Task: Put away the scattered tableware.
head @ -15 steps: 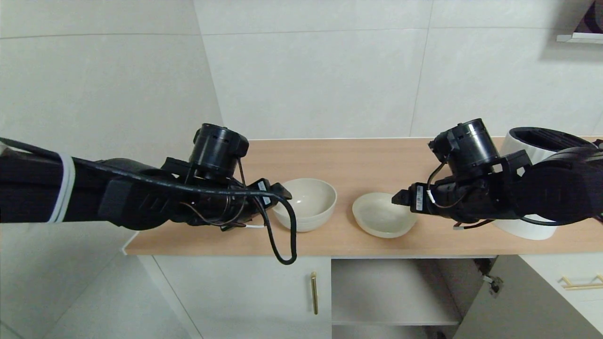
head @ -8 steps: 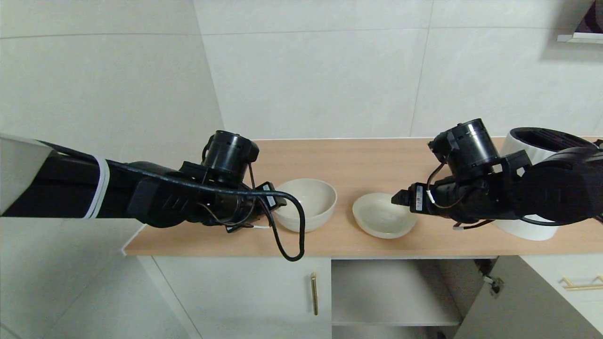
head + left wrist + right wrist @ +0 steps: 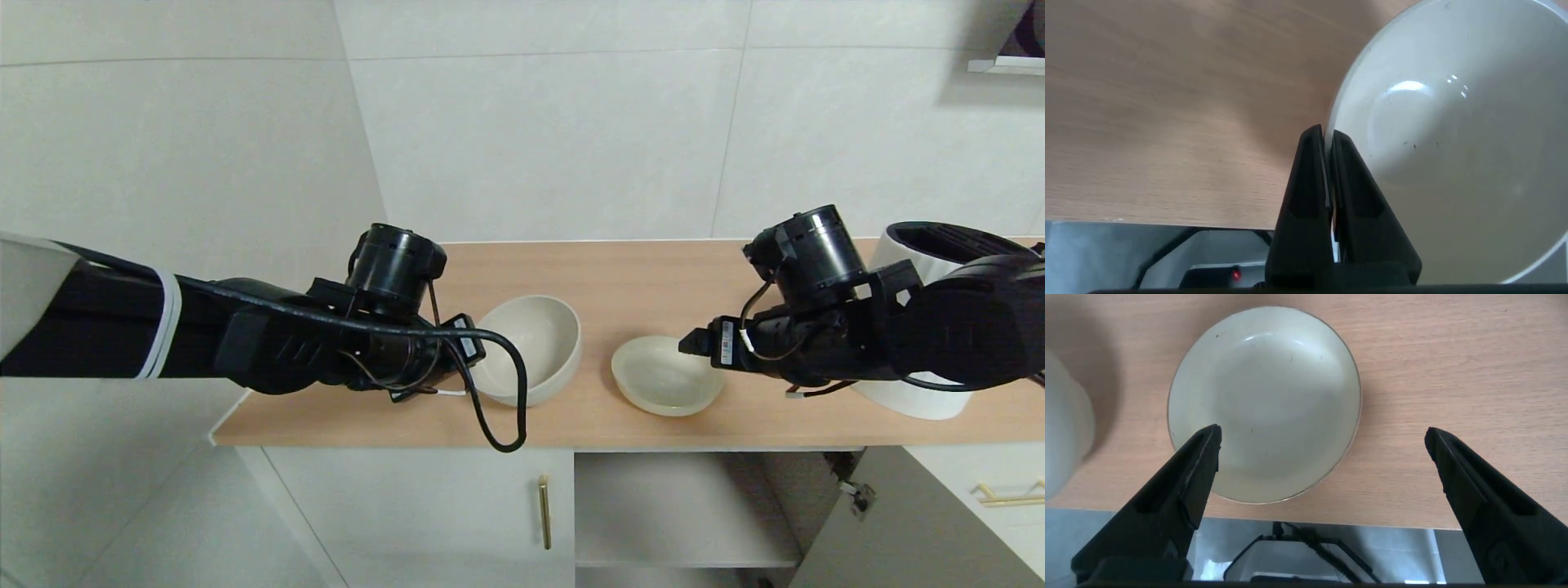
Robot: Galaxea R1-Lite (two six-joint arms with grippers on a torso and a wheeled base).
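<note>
Your left gripper (image 3: 480,349) has its fingers (image 3: 1310,180) pressed together on the rim of the deep bowl (image 3: 535,347), one finger inside the wall and one outside, with only the thin rim between them in the left wrist view. That cream bowl is tilted rather than level, so more of its hollow faces the head camera, and its outer wall shows along the side away from the left arm. It sits on the wooden surface (image 3: 653,278) toward the front edge, on the left-arm side. From these views you cannot tell whether its base is touching the wood or is just clear of it. Just beside it, but apart from it, lies the shallow dish (image 3: 665,376), flat on the surface with its hollow up. Your right gripper (image 3: 687,343) hangs over this dish with its fingers spread wide. In the right wrist view the two black fingers (image 3: 1184,498) stand far apart, and the dish (image 3: 1266,400) lies between and beyond them, touched by neither. A white round container (image 3: 939,245) with a dark top stands on the surface behind the right arm, well apart from both pieces of tableware. Below the surface, a cabinet compartment (image 3: 678,506) stands open with a shelf inside and its door (image 3: 898,523) swung out. The closed door next to it carries a brass handle (image 3: 544,508).
</note>
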